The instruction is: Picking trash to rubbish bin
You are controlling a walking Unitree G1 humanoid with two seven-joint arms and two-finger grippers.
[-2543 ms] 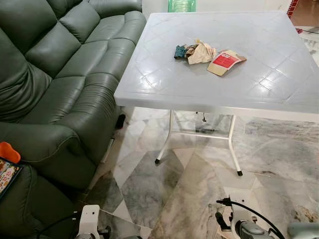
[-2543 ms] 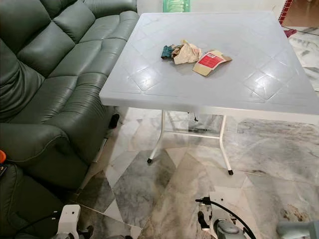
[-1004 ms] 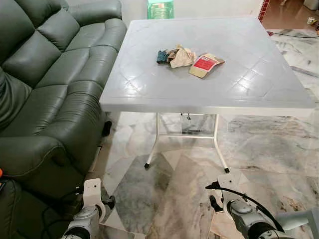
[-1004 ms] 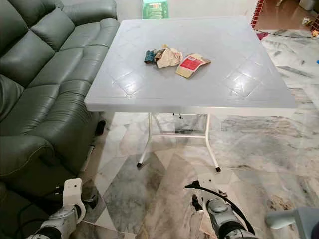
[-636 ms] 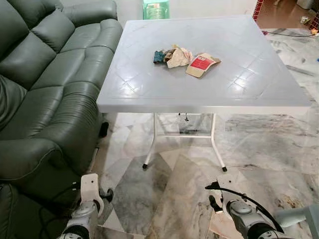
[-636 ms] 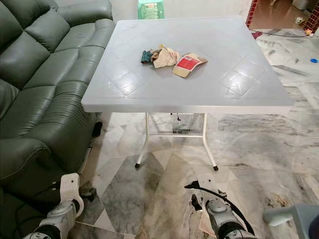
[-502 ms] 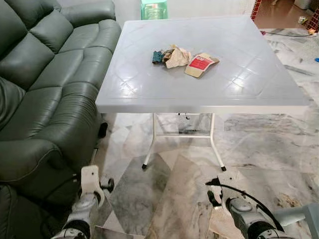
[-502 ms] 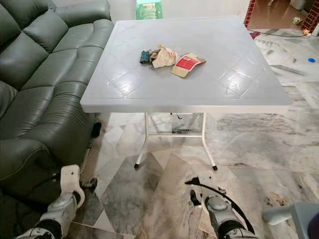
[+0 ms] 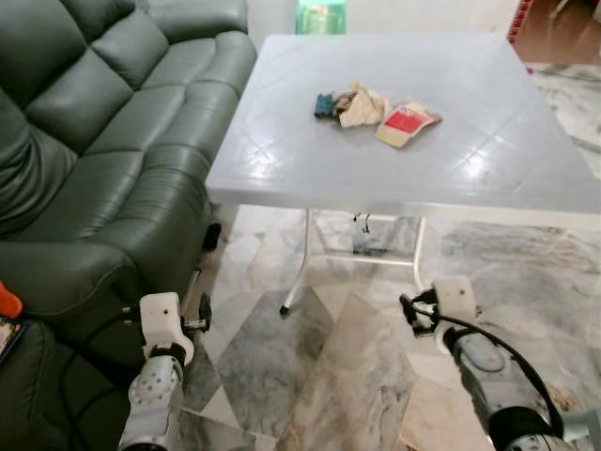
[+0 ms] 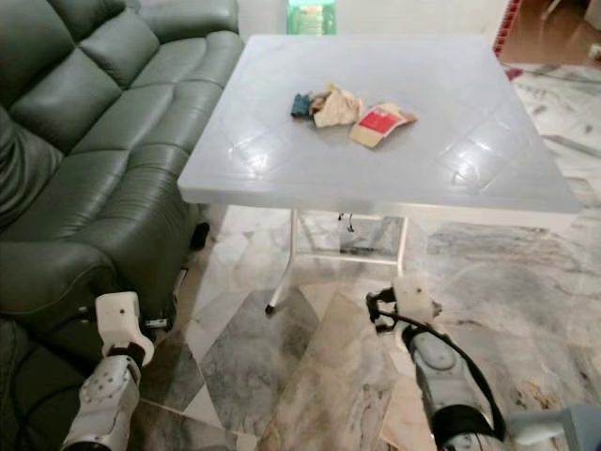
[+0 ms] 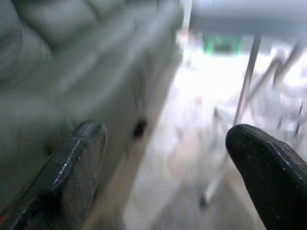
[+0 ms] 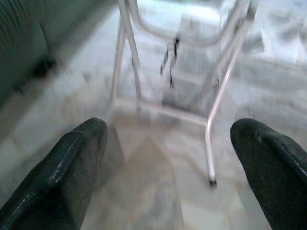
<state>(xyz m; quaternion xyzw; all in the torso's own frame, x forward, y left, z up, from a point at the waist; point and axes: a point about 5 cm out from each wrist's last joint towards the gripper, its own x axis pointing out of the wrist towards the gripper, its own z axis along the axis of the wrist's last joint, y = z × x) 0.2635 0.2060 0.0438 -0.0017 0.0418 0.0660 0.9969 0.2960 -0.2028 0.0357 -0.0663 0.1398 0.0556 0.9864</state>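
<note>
The trash sits in a small cluster on the grey desk (image 9: pixel 282 160), toward its far half and well back from the near edge. Taking the crumpled tan paper wad (image 9: pixel 362 106) as the landmark: it lies in the middle of the cluster, bunched and creased, with pale folds standing up. Just beside it, on the sofa side, is a small dark teal scrap (image 9: pixel 325 104) — touching or nearly touching the wad, too small to tell which. On the wad's other side lies a flat tan card packet with a red label (image 9: pixel 407 123), face up and set at an angle — its near corner pointing toward the desk's front edge.
</note>
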